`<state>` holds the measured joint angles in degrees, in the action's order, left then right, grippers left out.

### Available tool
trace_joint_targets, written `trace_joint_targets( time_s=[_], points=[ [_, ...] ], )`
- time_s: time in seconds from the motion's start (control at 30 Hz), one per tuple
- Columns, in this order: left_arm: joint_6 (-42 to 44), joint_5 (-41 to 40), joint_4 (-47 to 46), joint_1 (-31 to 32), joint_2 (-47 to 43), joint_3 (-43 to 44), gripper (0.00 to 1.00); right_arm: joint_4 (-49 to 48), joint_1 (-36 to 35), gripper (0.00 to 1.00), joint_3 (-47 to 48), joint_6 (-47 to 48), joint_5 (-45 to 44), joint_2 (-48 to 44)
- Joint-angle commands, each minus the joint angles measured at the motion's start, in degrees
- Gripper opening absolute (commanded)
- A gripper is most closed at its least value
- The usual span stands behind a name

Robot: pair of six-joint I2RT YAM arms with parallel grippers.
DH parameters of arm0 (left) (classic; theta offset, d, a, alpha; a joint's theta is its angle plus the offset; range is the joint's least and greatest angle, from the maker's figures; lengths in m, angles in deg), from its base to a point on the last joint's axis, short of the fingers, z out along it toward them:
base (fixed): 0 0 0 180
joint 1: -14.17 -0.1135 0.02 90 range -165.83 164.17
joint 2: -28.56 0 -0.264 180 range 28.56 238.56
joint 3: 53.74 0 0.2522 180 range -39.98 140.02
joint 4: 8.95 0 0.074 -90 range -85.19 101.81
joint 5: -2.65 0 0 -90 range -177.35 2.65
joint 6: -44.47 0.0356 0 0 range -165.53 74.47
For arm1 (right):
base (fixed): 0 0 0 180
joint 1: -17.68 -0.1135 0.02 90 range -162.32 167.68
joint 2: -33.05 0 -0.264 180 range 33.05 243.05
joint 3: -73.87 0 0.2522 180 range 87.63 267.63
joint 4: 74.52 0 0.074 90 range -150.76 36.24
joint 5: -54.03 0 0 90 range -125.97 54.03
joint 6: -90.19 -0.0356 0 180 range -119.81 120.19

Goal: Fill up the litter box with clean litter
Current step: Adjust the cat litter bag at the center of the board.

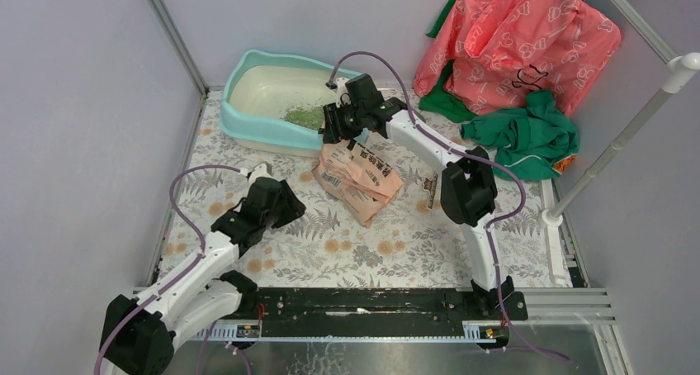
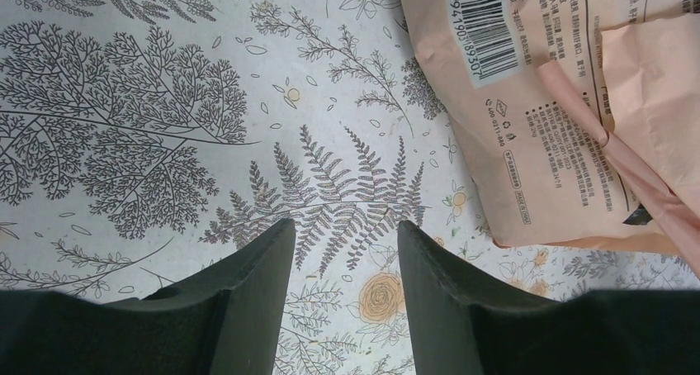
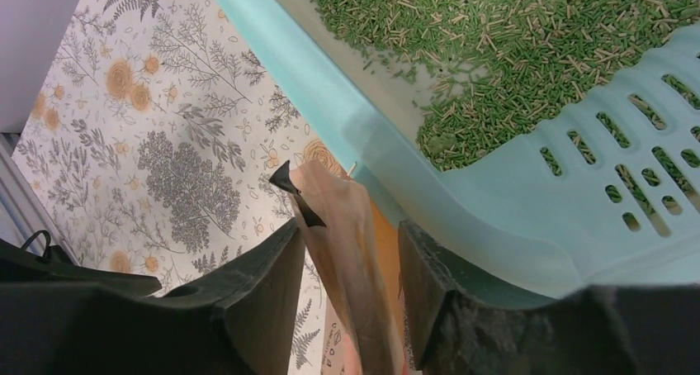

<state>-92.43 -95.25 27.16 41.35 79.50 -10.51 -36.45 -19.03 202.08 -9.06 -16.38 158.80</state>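
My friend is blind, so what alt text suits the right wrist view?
Green litter pellets lie in a teal litter box beside its slotted ledge. The parted fingers of the right pincer flank a peach paper bag, over a floral tablecloth.

Top camera overlooks the whole table point(image 1: 371, 251); both close, downward wrist cameras show the bag point(image 2: 561, 102).
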Motion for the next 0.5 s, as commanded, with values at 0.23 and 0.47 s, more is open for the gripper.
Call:
trace_joint_targets(
  time_s=[0.23,0.47],
  points=[
    [0.84,0.12,0.37,-0.7,-2.3,0.33,0.61,-0.7,0.57,0.66,-2.94,-1.89,-1.68,-8.89],
    [0.62,-0.18,1.36,-0.73,-3.28,1.16,0.74,-2.13,3.57,0.72,-7.83,-3.78,-4.67,-17.05]
  ],
)
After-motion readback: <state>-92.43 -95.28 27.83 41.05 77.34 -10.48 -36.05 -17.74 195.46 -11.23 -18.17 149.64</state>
